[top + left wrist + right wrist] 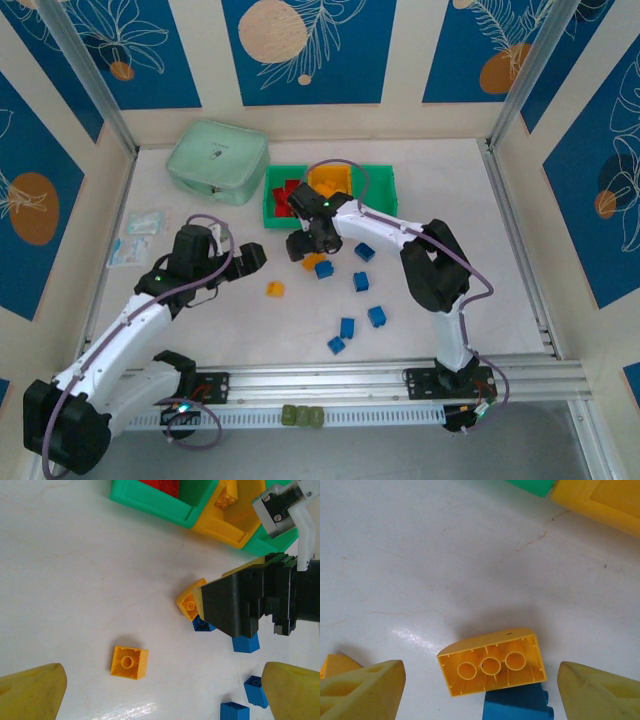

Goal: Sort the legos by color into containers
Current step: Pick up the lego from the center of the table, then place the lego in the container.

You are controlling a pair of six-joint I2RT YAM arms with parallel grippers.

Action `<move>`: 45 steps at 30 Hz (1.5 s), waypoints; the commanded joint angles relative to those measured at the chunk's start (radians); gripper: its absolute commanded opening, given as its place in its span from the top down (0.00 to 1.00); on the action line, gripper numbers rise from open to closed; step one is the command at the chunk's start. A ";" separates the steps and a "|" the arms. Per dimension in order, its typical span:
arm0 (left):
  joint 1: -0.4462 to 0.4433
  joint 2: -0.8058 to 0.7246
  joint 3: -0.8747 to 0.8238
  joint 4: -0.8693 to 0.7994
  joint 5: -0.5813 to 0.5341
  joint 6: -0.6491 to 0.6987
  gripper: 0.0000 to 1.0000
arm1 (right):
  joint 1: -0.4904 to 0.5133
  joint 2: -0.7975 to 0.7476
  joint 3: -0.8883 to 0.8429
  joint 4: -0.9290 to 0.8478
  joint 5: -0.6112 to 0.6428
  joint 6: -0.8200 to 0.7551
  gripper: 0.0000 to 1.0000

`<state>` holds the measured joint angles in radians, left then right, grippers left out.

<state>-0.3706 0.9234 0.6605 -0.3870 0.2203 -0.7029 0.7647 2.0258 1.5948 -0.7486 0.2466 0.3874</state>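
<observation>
Yellow fingertips (365,690) of the right jaws stand spread on either side of a long yellow brick (492,667). It lies tipped with its hollow underside showing, leaning on a blue brick (517,705), and nothing pinches it yet. Similarly, the left jaws are spread and hold nothing, with a small yellow brick (129,662) lying hollow-side up on the bench (75,580) between and just ahead of them.

Beyond the right jaws sit the joined bins. Red bricks (290,197) lie in the left green bin (268,200), and the yellow bin (235,527) holds yellow. Red looks finished to me. Yellow has these two pieces left. Some six blue bricks (377,316), scattered on the base side of the right jaws, remain for the other green bin (385,185).
</observation>
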 commanded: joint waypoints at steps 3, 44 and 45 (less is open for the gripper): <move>0.002 -0.018 -0.018 -0.018 -0.039 -0.010 0.01 | 0.000 0.052 -0.004 -0.008 -0.008 -0.029 0.17; 0.002 0.185 0.127 0.131 0.068 0.017 0.01 | -0.206 0.105 0.290 -0.052 -0.005 -0.039 0.37; 0.002 0.195 0.136 0.135 0.068 0.018 0.01 | -0.214 0.124 0.316 -0.057 -0.002 -0.041 0.37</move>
<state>-0.3706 1.0977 0.7513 -0.2962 0.2623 -0.7044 0.5735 2.0892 1.8515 -0.7738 0.2241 0.3626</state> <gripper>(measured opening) 0.993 0.633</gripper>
